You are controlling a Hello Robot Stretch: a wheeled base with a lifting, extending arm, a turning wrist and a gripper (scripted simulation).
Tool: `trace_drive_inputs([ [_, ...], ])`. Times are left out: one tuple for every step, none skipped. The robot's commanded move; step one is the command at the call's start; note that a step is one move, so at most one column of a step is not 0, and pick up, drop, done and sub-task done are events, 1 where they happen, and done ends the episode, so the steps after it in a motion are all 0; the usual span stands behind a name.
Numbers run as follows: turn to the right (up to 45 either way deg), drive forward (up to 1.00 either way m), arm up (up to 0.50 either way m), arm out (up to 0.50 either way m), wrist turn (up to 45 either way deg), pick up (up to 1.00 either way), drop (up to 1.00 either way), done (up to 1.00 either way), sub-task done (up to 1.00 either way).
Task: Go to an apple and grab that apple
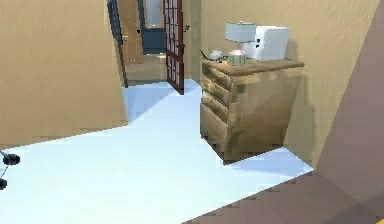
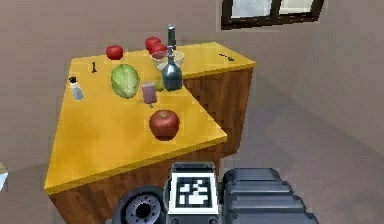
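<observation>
A red apple (image 2: 164,123) lies on the yellow-orange countertop (image 2: 100,135), near its front corner in the arm side view. Three more red round things (image 2: 115,52) (image 2: 155,45) sit at the counter's far side. At this view's bottom edge the arm's white marker square (image 2: 195,192) shows, and the gripper's dark body (image 2: 140,208) is right of it, below the counter's front edge and the apple. I cannot make out its far end, so I cannot tell whether it holds anything.
Also on the counter are a green lettuce (image 2: 124,80), a dark bottle (image 2: 172,72), a small glass (image 2: 150,93) and a shaker (image 2: 74,88). In the forward view a wooden dresser (image 1: 245,100) bearing a white box (image 1: 265,42) stands right, with pale floor (image 1: 120,160) leading to a doorway (image 1: 155,40).
</observation>
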Motion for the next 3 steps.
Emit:
trace_drive_inputs([
  [0.0,0.00,0.00,0.26,0.0,0.00,0.00,0.00,0.00],
  [0.0,0.00,0.00,0.00,45.0,0.00,0.00,0.00,0.00],
  [0.0,0.00,0.00,0.00,45.0,0.00,0.00,0.00,0.00],
])
